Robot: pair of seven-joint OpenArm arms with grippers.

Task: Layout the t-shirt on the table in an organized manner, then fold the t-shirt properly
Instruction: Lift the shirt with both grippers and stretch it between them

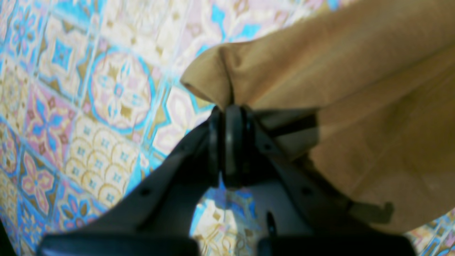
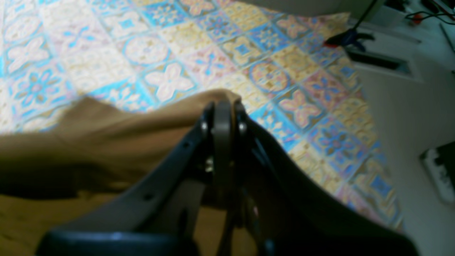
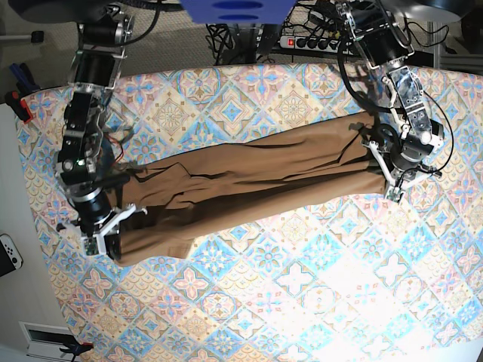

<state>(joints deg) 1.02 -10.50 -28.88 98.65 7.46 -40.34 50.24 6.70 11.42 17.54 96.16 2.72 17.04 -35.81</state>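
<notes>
Overhead, both hands stretch the t-shirt (image 3: 249,177); wrist views show pinched corners.

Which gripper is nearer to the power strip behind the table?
Left. The left gripper holds the t-shirt end on the side of the power strip; the right gripper holds the opposite end, much farther away.

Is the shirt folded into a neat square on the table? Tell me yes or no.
No, in the base view the shirt is stretched in a long band across the table, held between the left hand and the right hand.
</notes>
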